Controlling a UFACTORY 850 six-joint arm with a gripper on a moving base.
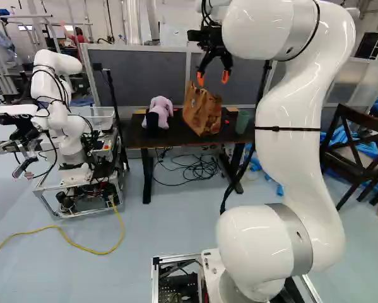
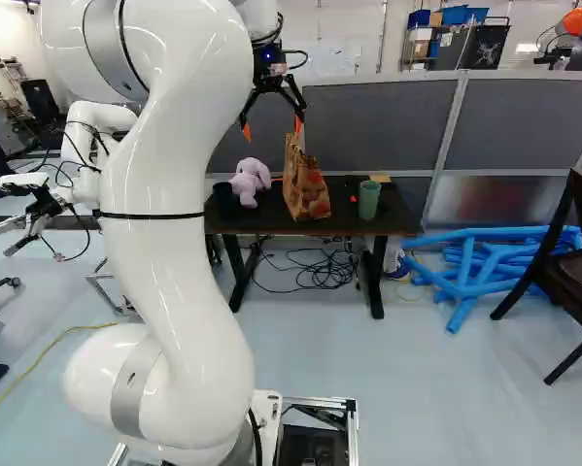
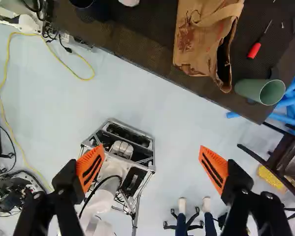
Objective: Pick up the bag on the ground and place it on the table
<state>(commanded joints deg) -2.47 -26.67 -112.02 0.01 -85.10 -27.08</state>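
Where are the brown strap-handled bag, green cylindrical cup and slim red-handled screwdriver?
Brown strap-handled bag (image 3: 199,48): wrist view, broad side panel.
Green cylindrical cup (image 2: 369,202): right base view, outer wall.
Slim red-handled screwdriver (image 3: 254,50): wrist view, red handle.

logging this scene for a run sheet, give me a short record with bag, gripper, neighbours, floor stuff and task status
bag: brown bag with handle, standing on the dark table
gripper: black gripper, open, nothing between its fingers
neighbours: pink plush animal on one side of the bag, green cup on the other; red-handled screwdriver near the cup
floor: yellow cable, blue tubes, dark chair
task status: bag on the table and not gripped, so placement looks done
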